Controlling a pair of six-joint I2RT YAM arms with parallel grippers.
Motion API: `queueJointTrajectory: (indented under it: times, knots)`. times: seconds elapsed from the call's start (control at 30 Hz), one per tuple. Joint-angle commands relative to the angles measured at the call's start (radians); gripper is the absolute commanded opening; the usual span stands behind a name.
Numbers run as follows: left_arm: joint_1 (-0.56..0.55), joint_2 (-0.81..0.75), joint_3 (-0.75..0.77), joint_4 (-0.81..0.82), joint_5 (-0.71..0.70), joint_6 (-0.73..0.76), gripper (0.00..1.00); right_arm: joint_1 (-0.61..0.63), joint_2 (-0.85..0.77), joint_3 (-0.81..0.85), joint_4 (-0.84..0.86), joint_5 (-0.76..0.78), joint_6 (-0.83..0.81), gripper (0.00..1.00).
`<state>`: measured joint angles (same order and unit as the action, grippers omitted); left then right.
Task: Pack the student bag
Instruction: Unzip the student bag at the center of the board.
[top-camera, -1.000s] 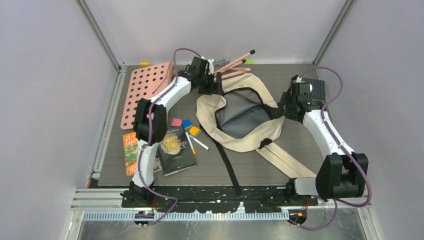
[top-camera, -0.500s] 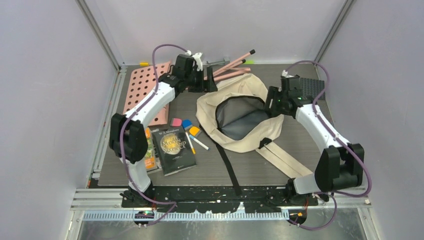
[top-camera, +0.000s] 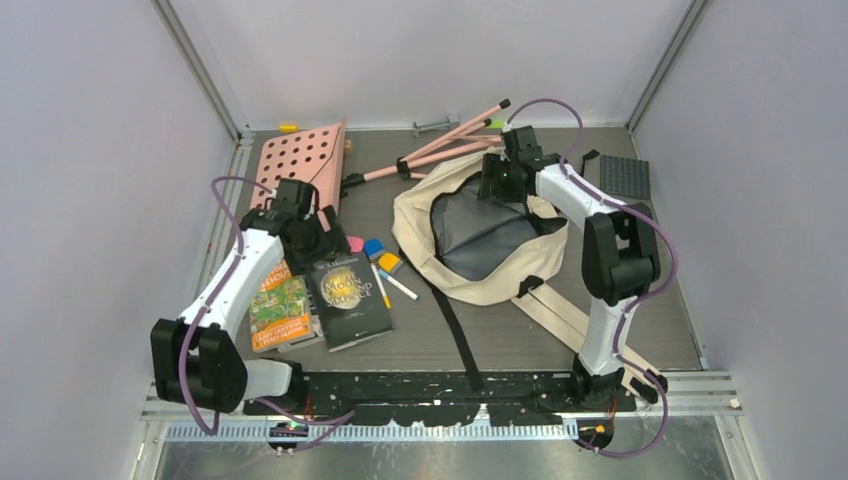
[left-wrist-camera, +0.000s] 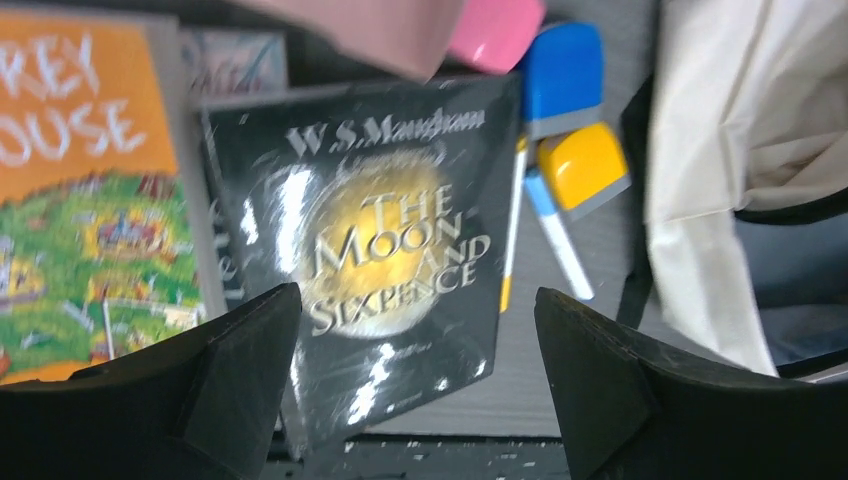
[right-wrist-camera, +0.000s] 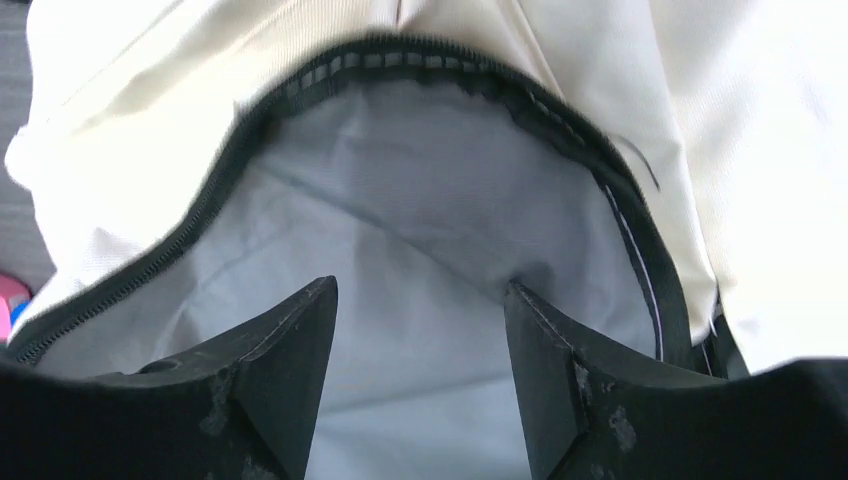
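Looking down from above. Seeing the student bag (top-camera: 478, 287) lying in the middle of the surface (top-camera: 415, 340), a little to the right, mouth gaping wide and grey lining (top-camera: 480, 235) showing. Seeing a black strap (top-camera: 460, 335) running from it toward the near edge. Finding the right pincer (top-camera: 488, 188) hanging at the far rim of the bag, jaws apart and gripping nothing. Finding the left pincer (top-camera: 322, 242) on the left, over the far end of a dark book (top-camera: 352, 300), also released. Spotting an orange book (top-camera: 278, 310) lying just left of the dark one. Spotting a pink eraser (top-camera: 352, 243), a blue eraser (top-camera: 373, 247) and a yellow eraser (top-camera: 389, 263) sitting between the dark book and the bag, with a marker (top-camera: 398, 285) just beside them. Seeing a pink board (top-camera: 295, 165) with holes at the far left and pink sticks (top-camera: 440, 150) lying at the far side.

Peeking through the left wrist camera. Seeing the left pincer (left-wrist-camera: 415, 330) spread wide with nothing in it. Seeing the dark book (left-wrist-camera: 380, 250) under the gap, a bit blurry, the orange book (left-wrist-camera: 90, 200) to its left, and the erasers, the marker (left-wrist-camera: 560, 240) and the bag (left-wrist-camera: 720, 150) to its right.

Peeking through the right wrist camera. Seeing the right pincer (right-wrist-camera: 420, 300) open, holding nothing. Looking into the bag (right-wrist-camera: 150, 120) past the black zipper (right-wrist-camera: 430, 60) at the grey lining (right-wrist-camera: 420, 200).
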<state>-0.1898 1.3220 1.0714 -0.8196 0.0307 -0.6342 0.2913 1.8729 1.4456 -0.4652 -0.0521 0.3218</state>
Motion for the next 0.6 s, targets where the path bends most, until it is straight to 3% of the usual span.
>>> queueJointTrajectory:
  times: [0.0, 0.3, 0.57]
  knots:
    - [0.041, -0.104, -0.063, -0.151, -0.022, -0.092, 0.90, -0.003, 0.132, 0.147, -0.001, -0.024, 0.013, 0.68]
    - [0.087, -0.220, -0.178, -0.311, 0.020, -0.180, 0.89, -0.003, 0.250, 0.235, -0.029, -0.040, 0.015, 0.68]
    - [0.086, -0.357, -0.321, -0.262, 0.143, -0.255, 0.80, -0.002, 0.266, 0.243, -0.038, -0.057, 0.029, 0.69]
